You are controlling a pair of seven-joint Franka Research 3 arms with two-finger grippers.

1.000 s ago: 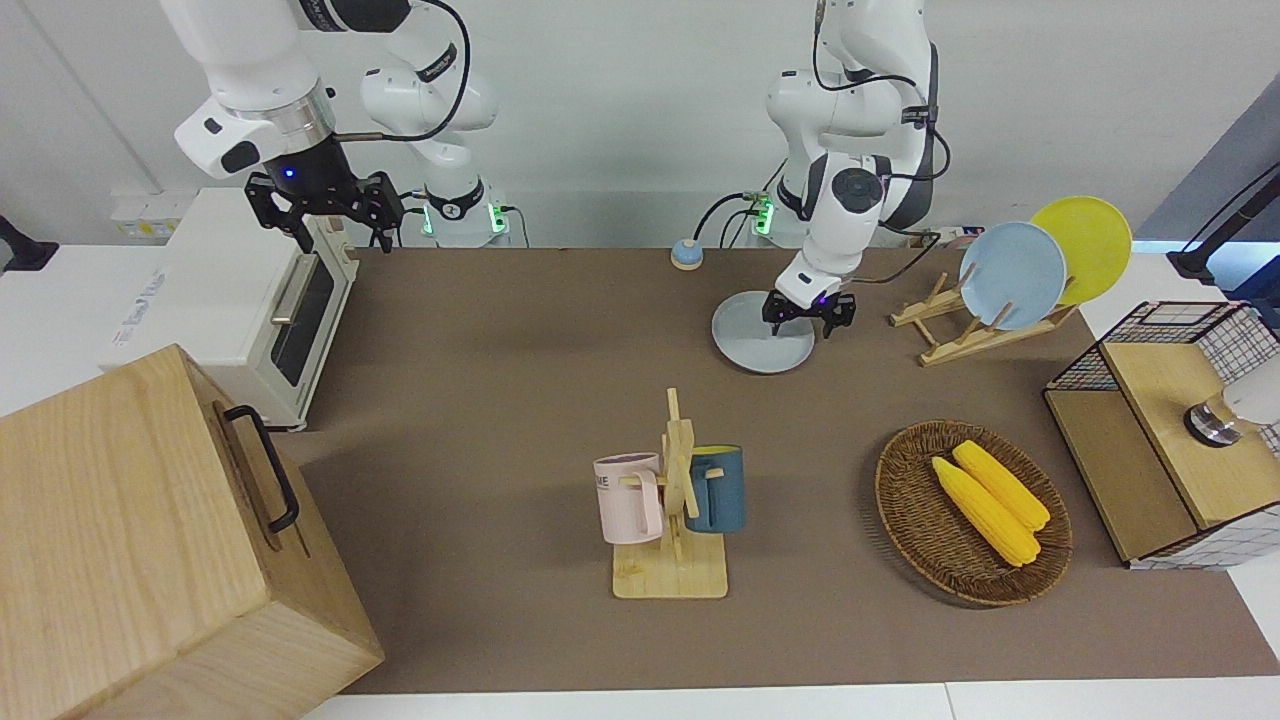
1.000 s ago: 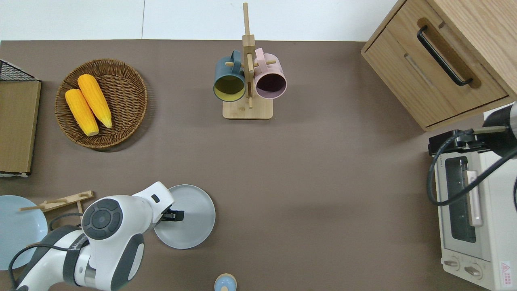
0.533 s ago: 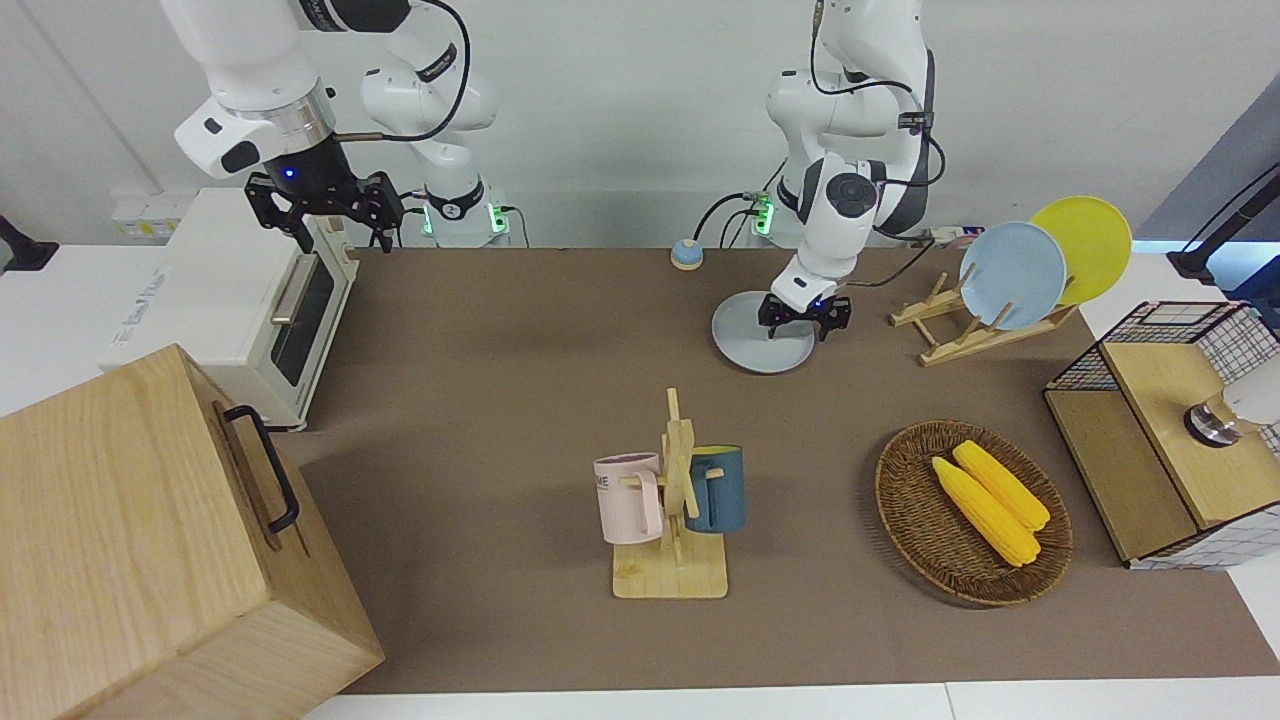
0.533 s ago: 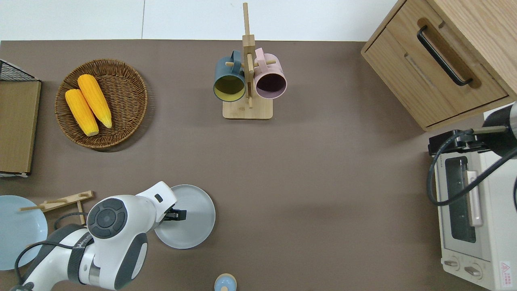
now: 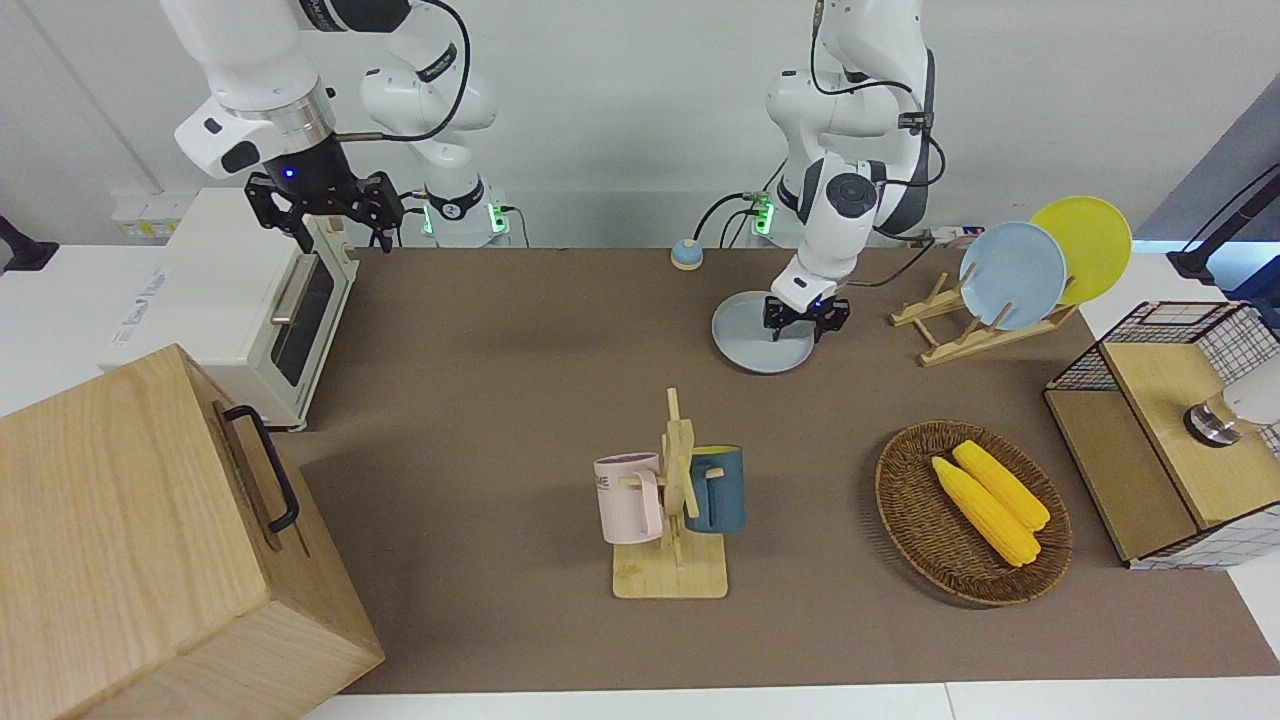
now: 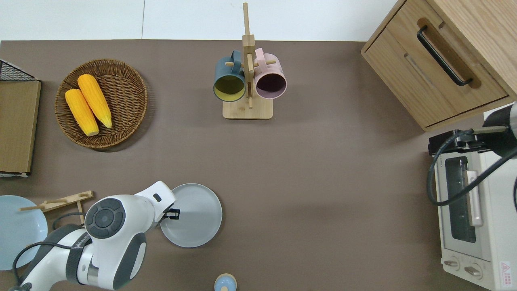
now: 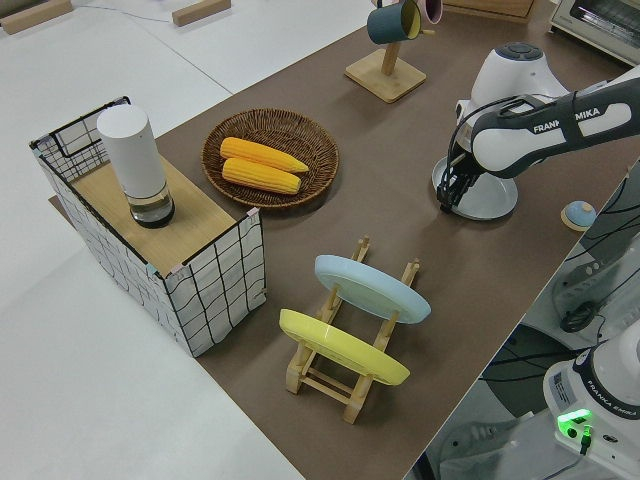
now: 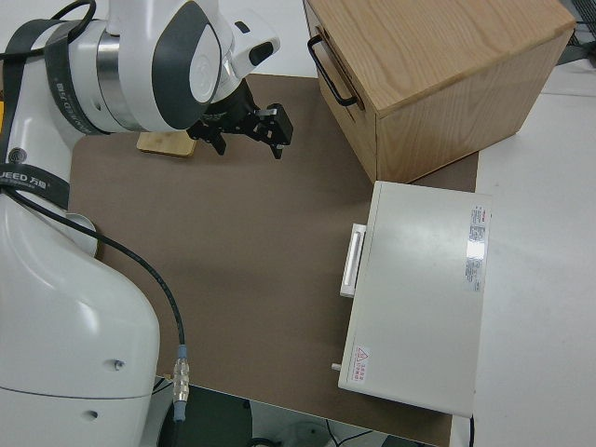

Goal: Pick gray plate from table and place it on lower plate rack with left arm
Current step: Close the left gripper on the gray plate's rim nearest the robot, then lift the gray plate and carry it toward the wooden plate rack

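**Gray plate**: round, so no long axis; eating face up. It sits on the table near the robots' edge, beside the plate rack toward the right arm's end. The overhead view suggests the edge at the gripper may be slightly raised; whether it is clear of the table cannot be told.

**Left gripper**: at the plate's rim on the rack side, fingers drawn close about the rim, still closing on it.

**Right arm**: parked.

**Plate rack**: light wood, slanted pegs. A light-blue plate and a yellow plate stand on edge in the slots toward the left arm's end; the slots nearest the gray plate are free.

**Step in hand (judged)**: grasp at the rim, the lift about to start.

**Next move (judged)**: raise the plate, turn it on edge to match the peg slant, carry it over the free slots and lower it between pegs, clear of the light-blue plate.
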